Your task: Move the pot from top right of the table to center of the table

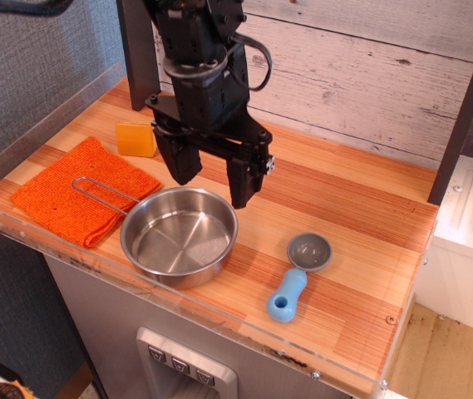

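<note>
The pot (pixel 179 235), a shallow shiny steel pan, rests on the striped wooden table (pixel 361 241) near its front edge, left of the middle. Its thin wire loop handle (pixel 99 193) reaches left over the orange cloth. My black gripper (pixel 211 180) hangs above the pot's far rim, open and empty, with its two fingers wide apart and clear of the pot.
An orange woven cloth (pixel 70 189) lies at the left. A yellow wedge block (pixel 137 139) sits behind it. A small grey scoop with a blue handle (pixel 296 276) lies right of the pot. A clear acrylic rim (pixel 244 326) edges the table. A planked wall stands behind.
</note>
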`<state>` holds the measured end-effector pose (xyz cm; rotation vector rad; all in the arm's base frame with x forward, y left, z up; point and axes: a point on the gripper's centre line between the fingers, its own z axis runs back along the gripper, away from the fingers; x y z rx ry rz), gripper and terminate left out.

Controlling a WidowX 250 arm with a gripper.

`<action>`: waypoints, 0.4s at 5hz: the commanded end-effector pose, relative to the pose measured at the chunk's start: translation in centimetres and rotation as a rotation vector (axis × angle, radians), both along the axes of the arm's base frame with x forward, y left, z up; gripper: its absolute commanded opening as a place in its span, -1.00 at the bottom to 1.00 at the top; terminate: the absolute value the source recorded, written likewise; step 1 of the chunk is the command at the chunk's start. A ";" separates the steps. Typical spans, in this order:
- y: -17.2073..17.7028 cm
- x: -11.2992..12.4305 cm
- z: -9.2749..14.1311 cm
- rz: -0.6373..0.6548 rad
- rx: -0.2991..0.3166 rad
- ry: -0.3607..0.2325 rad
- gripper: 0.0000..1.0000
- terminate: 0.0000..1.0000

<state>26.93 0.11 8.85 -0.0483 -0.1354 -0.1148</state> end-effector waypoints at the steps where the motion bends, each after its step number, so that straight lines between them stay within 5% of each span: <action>1: 0.5 0.7 1.8 -0.087 -0.003 -0.026 1.00 -1.00; 2: 0.5 0.7 1.8 -0.087 -0.003 -0.026 1.00 1.00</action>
